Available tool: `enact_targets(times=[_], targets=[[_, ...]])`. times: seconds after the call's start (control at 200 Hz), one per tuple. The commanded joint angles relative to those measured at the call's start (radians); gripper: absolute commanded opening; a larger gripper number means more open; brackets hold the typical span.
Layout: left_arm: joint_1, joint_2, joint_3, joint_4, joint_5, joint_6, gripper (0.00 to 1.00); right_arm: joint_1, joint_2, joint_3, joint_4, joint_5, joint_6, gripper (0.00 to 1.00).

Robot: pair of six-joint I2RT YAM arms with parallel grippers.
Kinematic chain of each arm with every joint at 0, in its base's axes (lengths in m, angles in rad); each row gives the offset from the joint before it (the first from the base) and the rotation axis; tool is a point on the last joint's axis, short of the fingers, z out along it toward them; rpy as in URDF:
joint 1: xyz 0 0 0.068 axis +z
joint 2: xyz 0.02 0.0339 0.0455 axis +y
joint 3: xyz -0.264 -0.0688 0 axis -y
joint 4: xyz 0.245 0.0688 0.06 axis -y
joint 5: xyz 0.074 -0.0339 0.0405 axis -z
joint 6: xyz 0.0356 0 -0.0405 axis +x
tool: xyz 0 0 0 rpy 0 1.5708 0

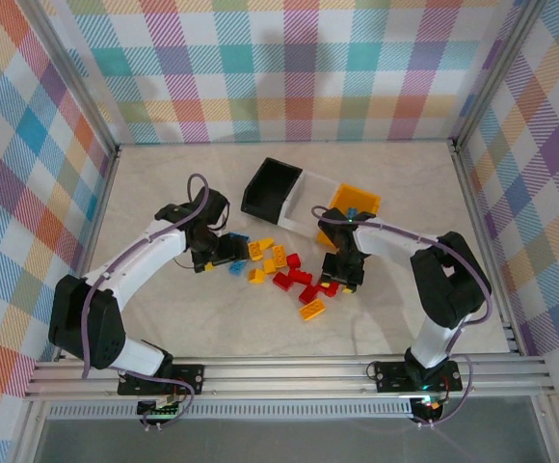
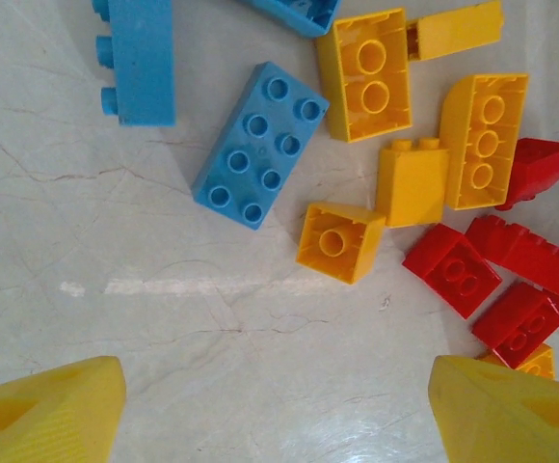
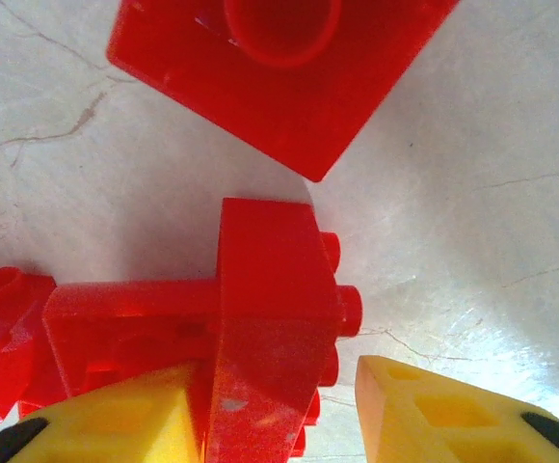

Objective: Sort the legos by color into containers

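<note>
The legos (image 1: pixel 279 265) lie loose on the table in front of the three joined containers: black (image 1: pixel 270 188), white (image 1: pixel 315 193) and yellow-orange (image 1: pixel 357 201). My left gripper (image 2: pixel 278 405) hangs open over bare table at the pile's left side, with a blue brick (image 2: pixel 260 145) and a small orange brick (image 2: pixel 340 241) just beyond its fingers (image 2: pixel 48 410). Over the red bricks, my right gripper (image 3: pixel 278 386) straddles an upright red brick (image 3: pixel 275 328). Its left finger touches the brick and its right finger (image 3: pixel 434 415) stands a small gap off the studs.
More red bricks (image 3: pixel 279 68) crowd the right gripper, one (image 3: pixel 116 328) pressed against the straddled brick. Orange (image 2: pixel 487 140) and red (image 2: pixel 451 269) bricks lie to the right of the left gripper. Checked walls (image 1: pixel 289 68) enclose the table.
</note>
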Motion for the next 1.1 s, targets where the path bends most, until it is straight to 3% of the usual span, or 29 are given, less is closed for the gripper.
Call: enact_targets(times=[0.0, 0.305, 0.73, 0.96, 1.095], targets=[[0.016, -0.023, -0.008, 0.001, 0.015, -0.02, 0.83, 0.002, -0.005, -0.013, -0.003, 0.023, 0.004, 0.42], [0.016, -0.038, -0.021, -0.003, 0.007, -0.035, 0.83, -0.002, -0.046, -0.014, -0.005, 0.066, -0.022, 0.28], [0.016, 0.01, -0.003, 0.032, 0.033, -0.037, 0.83, -0.006, -0.202, 0.051, -0.165, 0.087, -0.081, 0.24], [0.015, 0.035, 0.002, 0.091, 0.114, -0.039, 0.83, -0.008, -0.147, 0.055, -0.1, -0.084, -0.175, 0.24], [0.015, 0.039, 0.016, 0.078, 0.107, -0.025, 0.84, 0.026, -0.113, 0.052, -0.049, -0.159, -0.218, 0.22]])
